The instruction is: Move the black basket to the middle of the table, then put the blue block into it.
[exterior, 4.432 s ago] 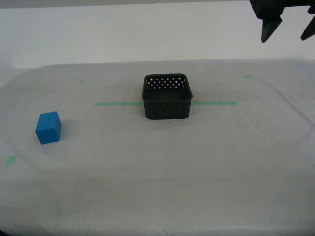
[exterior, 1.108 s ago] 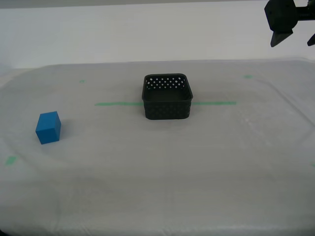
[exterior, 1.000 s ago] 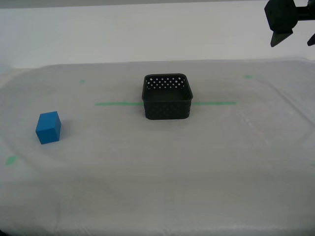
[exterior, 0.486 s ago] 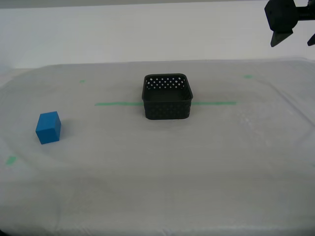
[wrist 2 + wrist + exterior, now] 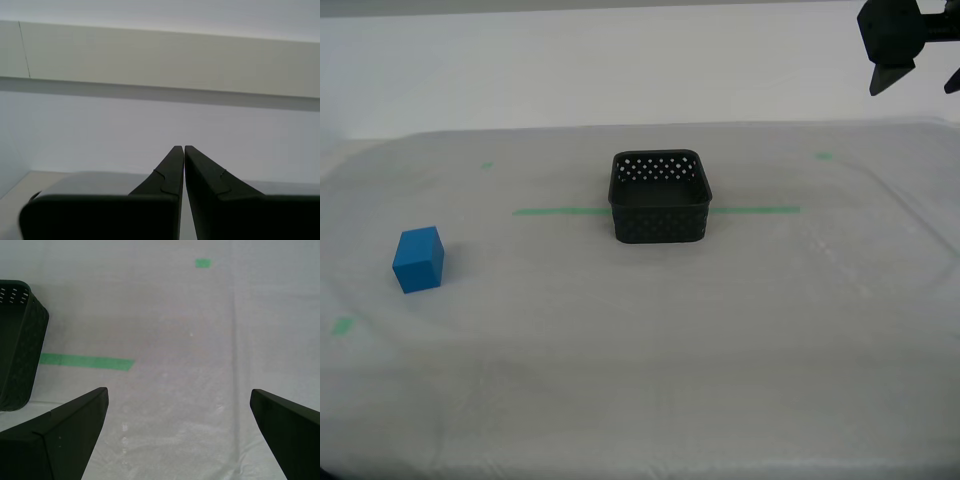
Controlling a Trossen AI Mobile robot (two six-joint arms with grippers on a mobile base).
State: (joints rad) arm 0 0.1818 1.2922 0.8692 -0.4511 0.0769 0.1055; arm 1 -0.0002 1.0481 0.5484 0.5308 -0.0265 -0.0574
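The black basket (image 5: 659, 197) stands empty at the middle of the table (image 5: 640, 370), across the green tape line (image 5: 560, 211). The blue block (image 5: 418, 260) sits alone near the exterior view's left edge, far from the basket. My first gripper (image 5: 911, 90) hangs open and empty high at the exterior view's upper right, well away from both. In the first wrist view its jaws (image 5: 178, 391) are spread wide over bare cloth, with the basket (image 5: 17, 340) at the frame's edge. My second gripper (image 5: 184, 148) is shut on nothing, faces a wall, and is outside the exterior view.
Small green marks lie on the cloth at the back left (image 5: 487, 165), the back right (image 5: 824, 155) and the front left (image 5: 341, 325). A tape piece (image 5: 85, 361) and a green mark (image 5: 202, 262) show in the first wrist view. A pale wall stands behind the table.
Since 4.4 s ago my first gripper has risen and moved toward the exterior view's right. Over the last second nothing has moved. The basket and block have stayed put.
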